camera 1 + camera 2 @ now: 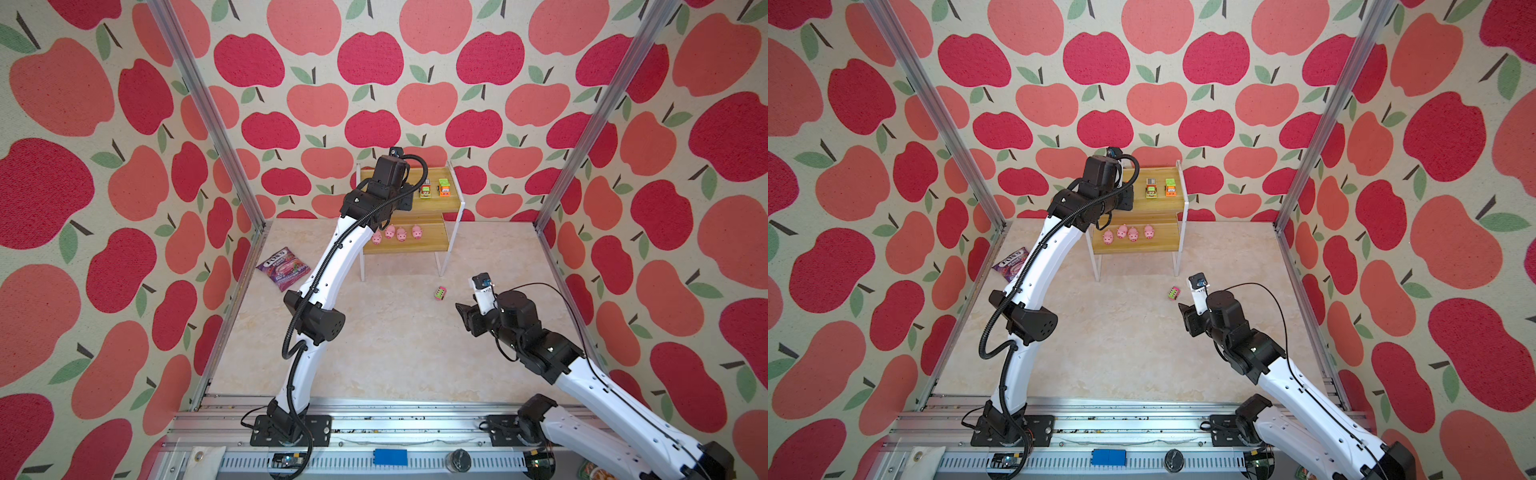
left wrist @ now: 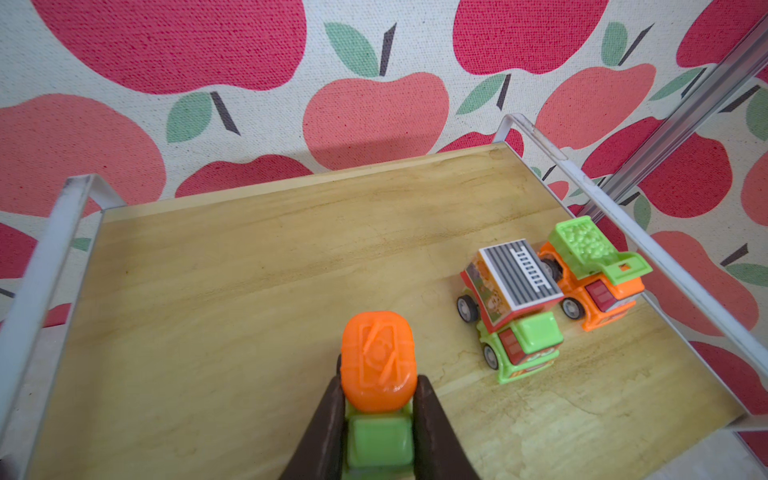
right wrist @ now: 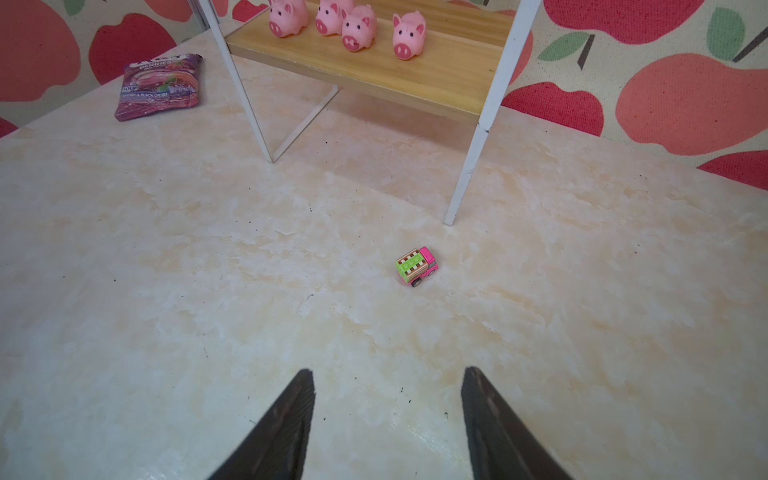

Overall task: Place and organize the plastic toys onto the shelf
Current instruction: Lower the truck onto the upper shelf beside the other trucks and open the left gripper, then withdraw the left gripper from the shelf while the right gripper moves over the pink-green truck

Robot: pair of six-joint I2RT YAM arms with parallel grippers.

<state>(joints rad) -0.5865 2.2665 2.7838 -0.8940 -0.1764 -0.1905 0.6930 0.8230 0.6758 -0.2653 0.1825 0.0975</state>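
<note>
Left gripper (image 2: 379, 384) is clamping a truck (image 2: 378, 357) over the shelf's (image 2: 249, 257) top board, its long axis pointing orange end toward the wall (image 2: 208, 50) (green end rearward). Right gripper (image 3: 388, 374), jaws apart, is hovering near the pink car (image 3: 417, 266) on the table (image 3: 166, 270).

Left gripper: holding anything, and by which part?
Yes. The left gripper is shut on a toy truck with an orange drum, its fingers clamping the two sides of the green body.
</note>
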